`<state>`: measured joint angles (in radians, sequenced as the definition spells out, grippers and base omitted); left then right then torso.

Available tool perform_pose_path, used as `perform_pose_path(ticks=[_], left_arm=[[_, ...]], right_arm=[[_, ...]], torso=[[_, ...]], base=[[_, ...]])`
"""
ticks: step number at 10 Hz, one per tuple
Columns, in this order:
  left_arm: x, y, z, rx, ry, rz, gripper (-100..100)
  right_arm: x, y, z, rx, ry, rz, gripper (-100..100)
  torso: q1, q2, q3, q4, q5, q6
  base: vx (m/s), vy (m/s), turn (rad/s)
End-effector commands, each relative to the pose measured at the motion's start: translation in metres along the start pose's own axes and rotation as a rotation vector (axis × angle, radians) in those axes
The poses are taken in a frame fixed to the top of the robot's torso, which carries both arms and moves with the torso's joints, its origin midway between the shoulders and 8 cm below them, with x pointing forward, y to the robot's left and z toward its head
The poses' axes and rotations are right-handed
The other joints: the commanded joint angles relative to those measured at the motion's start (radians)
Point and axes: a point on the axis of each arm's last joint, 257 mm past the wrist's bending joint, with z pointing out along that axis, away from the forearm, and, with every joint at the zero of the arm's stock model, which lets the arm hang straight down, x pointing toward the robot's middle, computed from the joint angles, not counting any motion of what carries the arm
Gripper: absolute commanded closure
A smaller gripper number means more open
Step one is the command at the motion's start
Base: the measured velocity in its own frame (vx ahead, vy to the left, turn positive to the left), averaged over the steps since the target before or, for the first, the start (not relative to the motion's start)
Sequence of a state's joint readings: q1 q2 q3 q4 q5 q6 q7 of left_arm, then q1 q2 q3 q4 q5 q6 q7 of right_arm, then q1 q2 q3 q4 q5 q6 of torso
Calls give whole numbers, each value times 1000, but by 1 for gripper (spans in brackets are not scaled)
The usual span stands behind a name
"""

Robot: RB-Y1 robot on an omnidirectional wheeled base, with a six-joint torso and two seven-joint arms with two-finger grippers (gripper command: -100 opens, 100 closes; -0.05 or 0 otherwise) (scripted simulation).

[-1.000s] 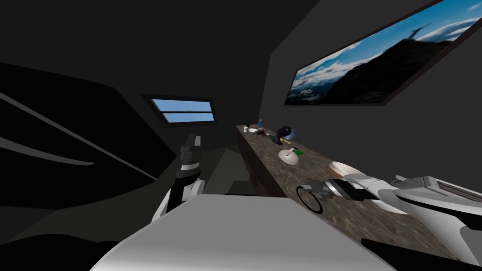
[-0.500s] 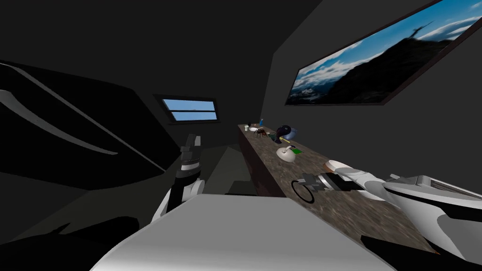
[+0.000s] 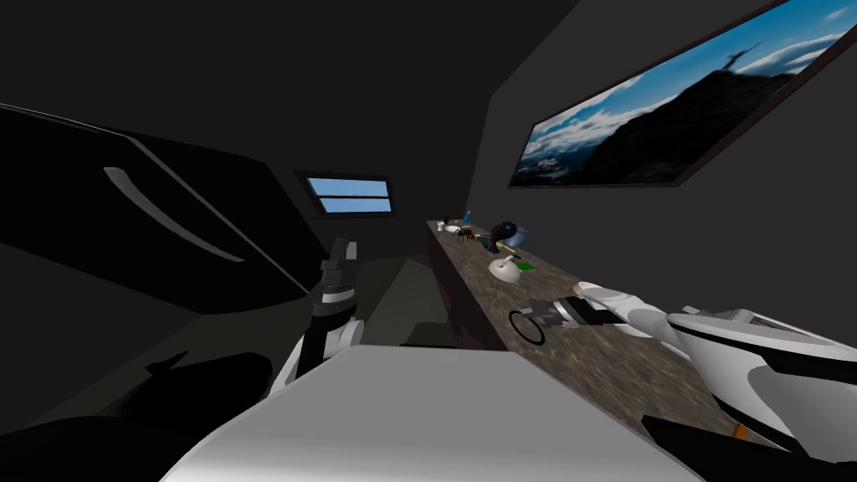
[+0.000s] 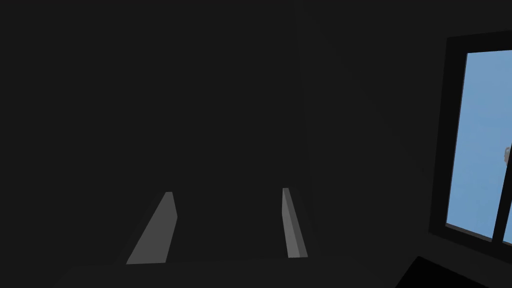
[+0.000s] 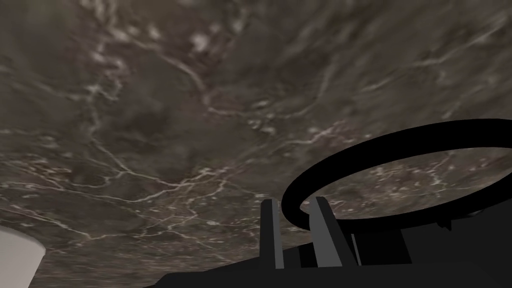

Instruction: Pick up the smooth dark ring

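Observation:
A smooth black ring (image 5: 400,170) hangs over the brown marbled countertop (image 5: 150,110), and my right gripper (image 5: 292,212) is shut on its rim, one finger on each side of the band. In the head view the ring (image 3: 527,326) shows at the tip of my right gripper (image 3: 541,317), above the counter's near edge (image 3: 586,360). My left gripper (image 4: 227,225) is open with nothing between its fingers; the left gripper (image 3: 339,251) stands raised left of the counter.
Further along the counter lie a white rounded object (image 3: 505,271), a green item (image 3: 526,266), a dark blue bowl (image 3: 509,233), a spider figure (image 3: 463,235) and small white items (image 3: 450,228). A white rounded thing (image 5: 17,260) lies near my right hand. A framed landscape (image 3: 669,109) hangs above.
My right arm has carried the ring left and further away along the counter, and the whole head view has shifted.

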<state>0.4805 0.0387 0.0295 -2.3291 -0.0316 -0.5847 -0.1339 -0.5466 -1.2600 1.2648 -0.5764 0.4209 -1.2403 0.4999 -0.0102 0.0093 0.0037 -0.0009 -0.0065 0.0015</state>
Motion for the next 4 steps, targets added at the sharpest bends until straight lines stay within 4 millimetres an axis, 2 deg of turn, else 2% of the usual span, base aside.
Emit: perform_pose_path(ticks=[1, 2, 3, 4], left_arm=[[0, 0, 0, 0, 0, 0, 0], [0, 0, 0, 0, 0, 0, 0], [0, 0, 0, 0, 0, 0, 0], [0, 0, 0, 0, 0, 0, 0]], right_arm=[[-7, -5, 1, 5, -2, 12, 100], [-15, -13, 3, 14, -3, 22, 100], [-11, -10, 2, 9, -2, 14, 100], [-12, -11, 2, 10, -3, 18, 0]], torso=[[0, 0, 0, 0, 0, 0], [1, -1, -1, 0, 0, 1], [0, -1, -1, 0, 0, 0], [1, -4, -2, -1, 0, 2]], base=[[-111, -41, 61], [-118, -44, 81], [-56, -23, 32], [-9, -4, -7]])
